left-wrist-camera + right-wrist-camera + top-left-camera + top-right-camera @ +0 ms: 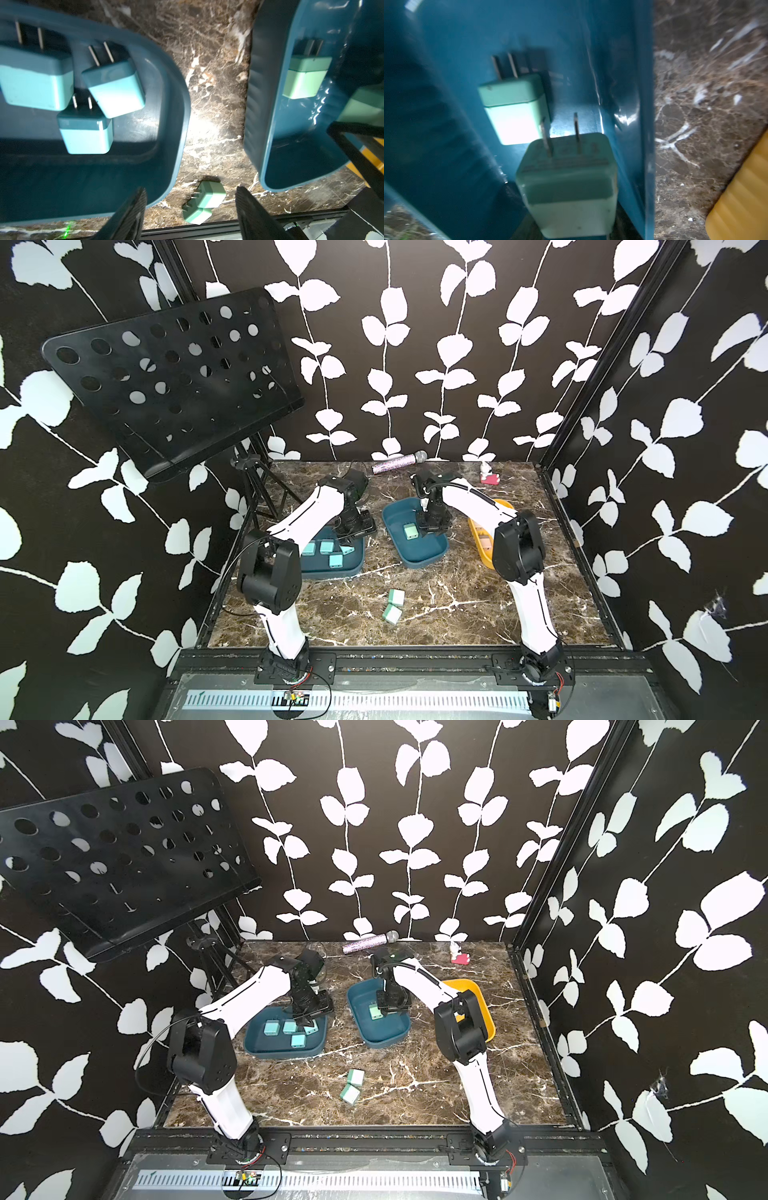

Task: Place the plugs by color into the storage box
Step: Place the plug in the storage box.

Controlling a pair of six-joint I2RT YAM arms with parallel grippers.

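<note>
Over the middle teal tray [419, 552], the right gripper [432, 527] is clamped on a mint green plug [569, 187]. The held plug hangs inside the tray's outline. It is just beside a second mint plug [409, 531] lying flat on the tray floor, and sits between that plug and the tray wall on the robot's right. Both sets of prongs point roughly the same way, away from the wrist. Whether the held plug touches the floor cannot be told.

Judgement: the next move is a release. The drop point clears the lying plug, but only narrowly.

The left gripper [190, 191] stands partly open and empty over the left teal tray [332, 571], which holds four light blue plugs [327, 546]. Two loose mint plugs [396, 596] lie side by side on the marble table [457, 614], somewhat nearer the left arm.
</note>
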